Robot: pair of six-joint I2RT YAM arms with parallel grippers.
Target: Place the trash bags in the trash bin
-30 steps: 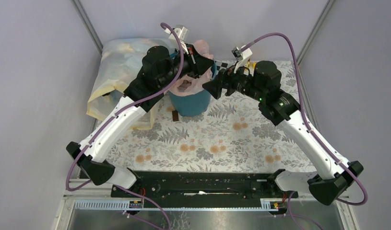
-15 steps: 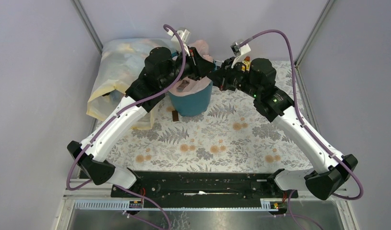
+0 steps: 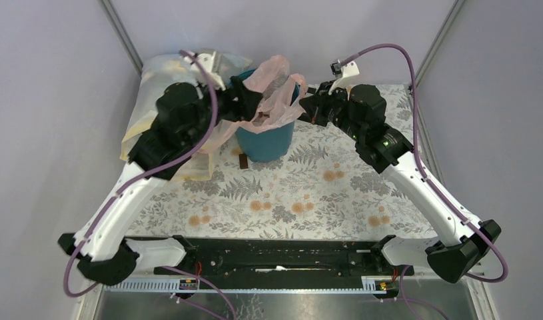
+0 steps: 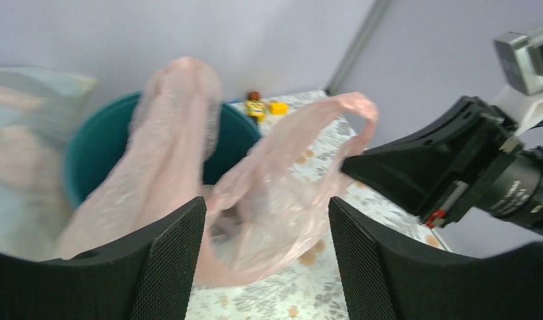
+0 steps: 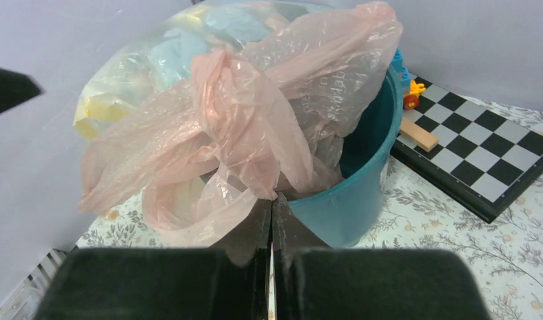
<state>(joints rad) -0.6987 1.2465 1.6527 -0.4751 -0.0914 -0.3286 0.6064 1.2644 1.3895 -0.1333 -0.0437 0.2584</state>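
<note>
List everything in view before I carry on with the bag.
trash bag: one, pale pink, draped over bin rim
trash bin: one, teal, far middle of table
sack of bags: one, clear yellowish, left of bin
chessboard: one, black-and-white, right of bin
wooden block: one, tan, at chessboard's edge
small toys: at least two, yellow and brown, behind bin
tablecloth: one, grey floral
left gripper: one, black, open, facing bag
right gripper: one, black, shut on bag
</note>
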